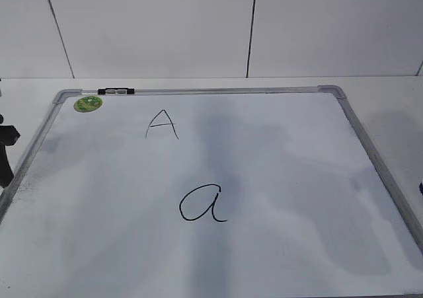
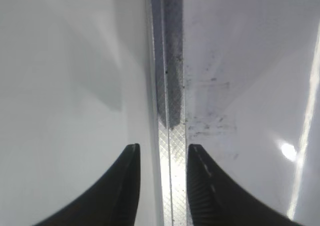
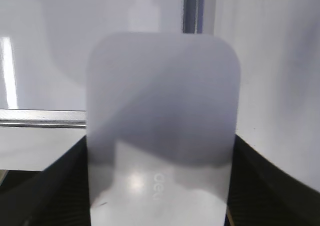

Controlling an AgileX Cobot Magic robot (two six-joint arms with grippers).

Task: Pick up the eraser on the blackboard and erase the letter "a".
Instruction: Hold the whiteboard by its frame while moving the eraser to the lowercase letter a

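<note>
The blackboard is a white board with a grey frame, lying flat on the table. The cursive letter "a" is in black marker at its lower middle. The eraser, white and rounded with faint grey lettering, fills the right wrist view. My right gripper is shut on it, with a black finger on each side. Neither shows in the exterior view. My left gripper is open and empty, its fingers astride the board's metal frame. It shows as a dark shape at the left edge of the exterior view.
A thin capital "A" is at the board's upper left. A round green sticker is in the top left corner. A black clip sits on the top frame. A white wall stands behind the table. The board's frame lies beyond the eraser.
</note>
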